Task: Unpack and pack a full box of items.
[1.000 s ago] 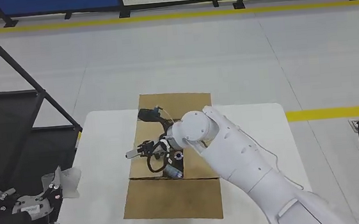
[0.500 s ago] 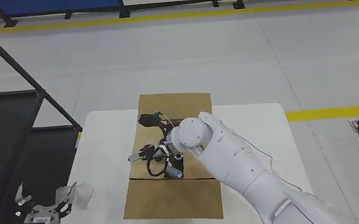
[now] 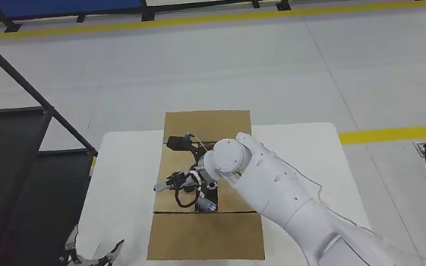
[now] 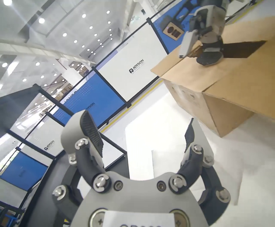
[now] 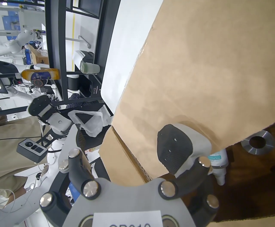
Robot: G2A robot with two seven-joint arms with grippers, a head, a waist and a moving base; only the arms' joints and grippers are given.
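Straddled cardboard box point(image 3: 207, 236) edge with right gripper point(image 5: 122, 139) fingers spread, empty; held left gripper point(image 4: 138, 122) fingers wide, empty, at worktop point(image 3: 126, 186) edge.

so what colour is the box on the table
The box is plain brown cardboard, best seen in the left wrist view.

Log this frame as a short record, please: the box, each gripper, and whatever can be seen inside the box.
box: cardboard box, flaps open, on the white table
right gripper: right gripper open, at the box's opening by a flap, holding nothing
left gripper: left gripper open, empty, near the table's edge, well apart from the box
seen inside box: white bottle with a teal label, metal ring; the rest is hidden by the flap
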